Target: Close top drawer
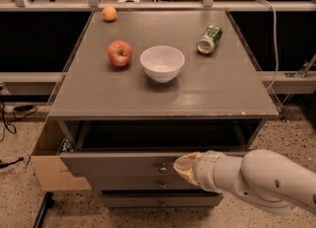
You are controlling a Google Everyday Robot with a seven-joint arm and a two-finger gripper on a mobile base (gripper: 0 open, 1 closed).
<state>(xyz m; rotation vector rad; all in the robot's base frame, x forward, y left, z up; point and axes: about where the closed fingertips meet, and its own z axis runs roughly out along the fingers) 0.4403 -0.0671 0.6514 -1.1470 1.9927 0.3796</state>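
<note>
- Top drawer (pixel 113 165) lay partly pulled out toward us, its long front running left to right under the tabletop (pixel 163 98).
- Our gripper (pixel 185 165) sat at that front, just right of the knob (pixel 163 170), apparently touching; clenched or released, we could not tell.
- Beyond lay the cabinet opening (pixel 163 135), so we judged the push ran straight away from us.
</note>
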